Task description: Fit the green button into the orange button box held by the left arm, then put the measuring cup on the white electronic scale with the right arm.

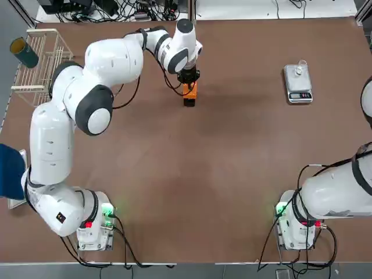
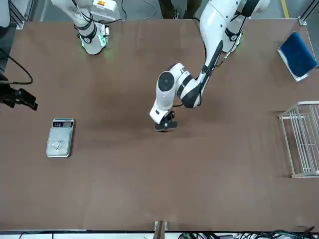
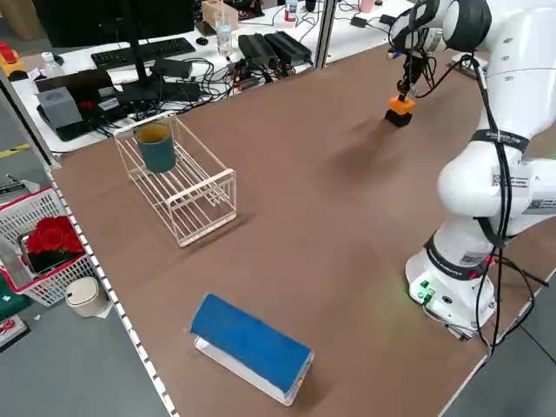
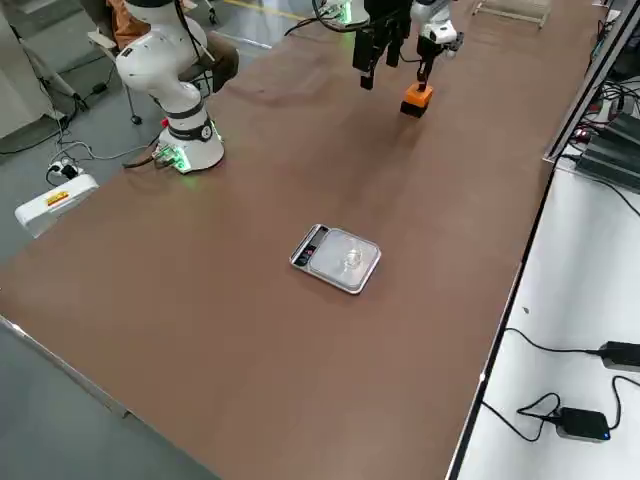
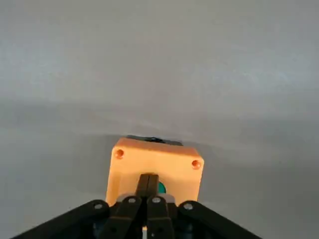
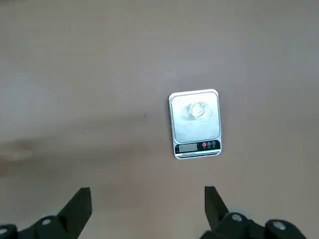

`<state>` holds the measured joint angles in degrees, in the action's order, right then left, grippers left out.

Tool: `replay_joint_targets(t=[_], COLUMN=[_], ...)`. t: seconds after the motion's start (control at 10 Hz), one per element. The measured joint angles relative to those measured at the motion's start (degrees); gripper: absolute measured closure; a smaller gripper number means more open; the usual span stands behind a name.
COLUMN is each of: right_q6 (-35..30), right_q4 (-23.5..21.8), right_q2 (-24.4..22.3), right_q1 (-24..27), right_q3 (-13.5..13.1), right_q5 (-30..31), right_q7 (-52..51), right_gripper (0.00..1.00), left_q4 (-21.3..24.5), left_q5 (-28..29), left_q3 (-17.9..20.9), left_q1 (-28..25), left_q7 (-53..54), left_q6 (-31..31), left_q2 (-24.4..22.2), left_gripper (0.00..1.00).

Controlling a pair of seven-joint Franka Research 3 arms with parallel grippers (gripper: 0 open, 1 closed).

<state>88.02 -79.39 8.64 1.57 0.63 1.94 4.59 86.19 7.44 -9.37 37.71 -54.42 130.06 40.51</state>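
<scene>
Orange cube-shaped button box (image 1: 189, 93) pinned by closed left hand (image 1: 189, 77).
Right hand (image 6: 147, 209) gapes empty; clear plastic measuring cup (image 6: 198, 110) already rests on scale (image 6: 195, 124): release gently.

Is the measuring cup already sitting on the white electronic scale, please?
Yes, the right wrist view shows the clear measuring cup resting on the weighing plate of the white electronic scale, apart from the open right pincer.
</scene>
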Motion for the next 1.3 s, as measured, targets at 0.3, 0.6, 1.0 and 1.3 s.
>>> replay_joint_targets(t=[0.3,0.6,1.0,1.3], right_q6=[0.0,0.0,0.0,0.0], right_q4=[0.0,0.0,0.0,0.1], right_q2=[-0.1,-0.1,-0.4,-0.7], right_q1=[-0.1,-0.2,-0.7,-0.9], right_q3=[0.3,0.7,1.1,1.1], right_q5=[0.0,-0.1,-0.1,-0.1], right_q7=[0.0,0.0,0.0,0.0], right_gripper=[0.00,0.00,0.00,0.00], left_q4=[-0.1,-0.1,-0.1,0.9], left_q5=[-0.4,-0.7,-0.7,-1.0], left_q3=[0.0,0.1,0.1,0.1], left_q1=[-0.7,-3.7,-10.9,-18.7], left_q7=[0.0,0.0,4.4,11.0], left_q6=[-0.5,-5.0,-17.9,-23.9], left_q2=[-1.7,-6.9,-15.4,-22.9], left_gripper=[0.99,0.96,0.48,0.07])
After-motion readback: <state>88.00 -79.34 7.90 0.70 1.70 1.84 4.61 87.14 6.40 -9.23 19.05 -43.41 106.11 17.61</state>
